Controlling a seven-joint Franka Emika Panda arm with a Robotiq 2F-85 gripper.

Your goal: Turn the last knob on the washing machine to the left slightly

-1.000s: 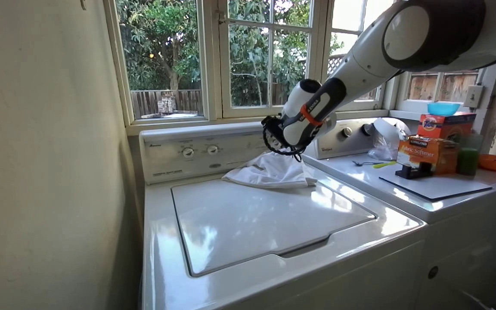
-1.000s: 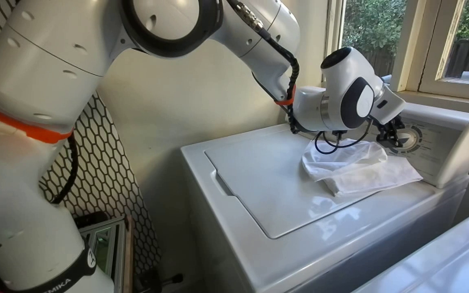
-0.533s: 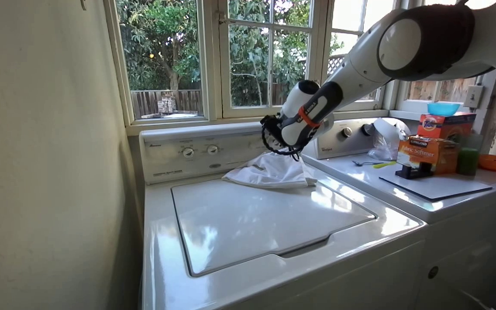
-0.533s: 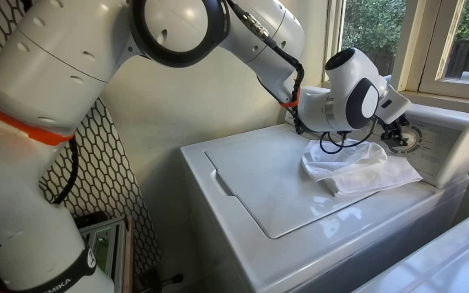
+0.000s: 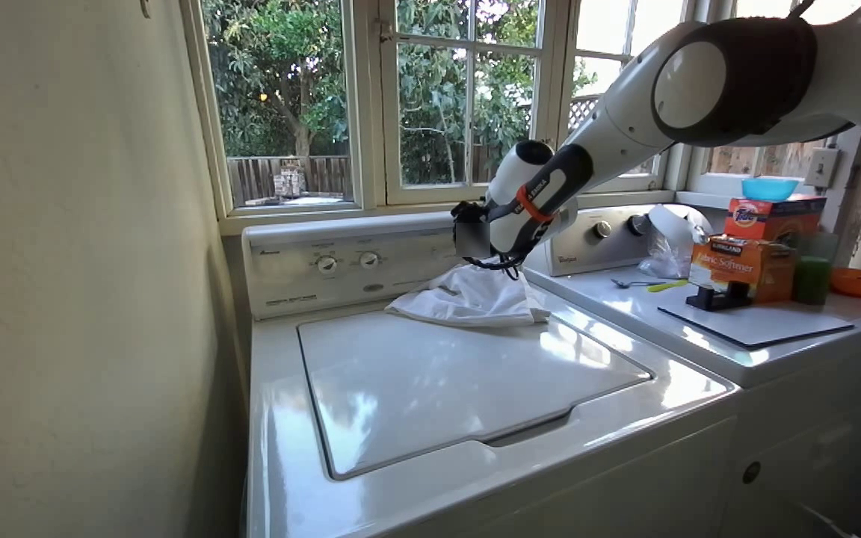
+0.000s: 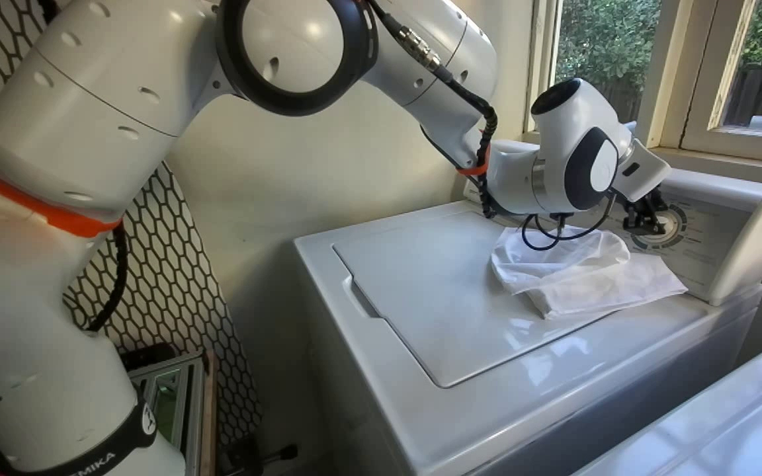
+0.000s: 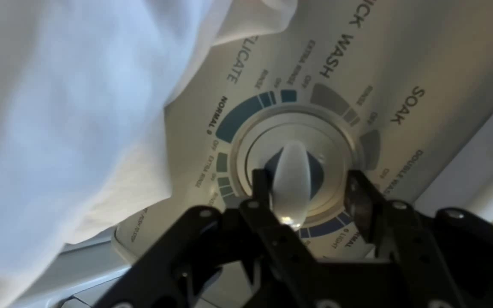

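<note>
The white washing machine [image 5: 438, 388] has a raised control panel [image 5: 296, 276] at its back; it also shows in an exterior view [image 6: 460, 284]. The last knob [image 6: 669, 226] is a round dial at the panel's end. In the wrist view the knob [image 7: 291, 184] has a pale ridge handle standing out from the dial. My gripper [image 7: 307, 182] is open, with one finger on each side of the handle. The left finger is close beside the handle; whether it touches cannot be told. A wider gap lies on the right. In an exterior view the gripper [image 6: 645, 215] is against the panel.
A white cloth [image 6: 586, 271] lies on the lid below the panel and fills the left of the wrist view [image 7: 79, 128]. Two small knobs [image 5: 348, 261] sit farther along the panel. A second white appliance [image 5: 699, 329] beside it holds an orange softener box [image 5: 733, 267].
The upper arm has come down a little and the gripper has moved slightly forward toward the panel and knob. The cloth has not moved.
</note>
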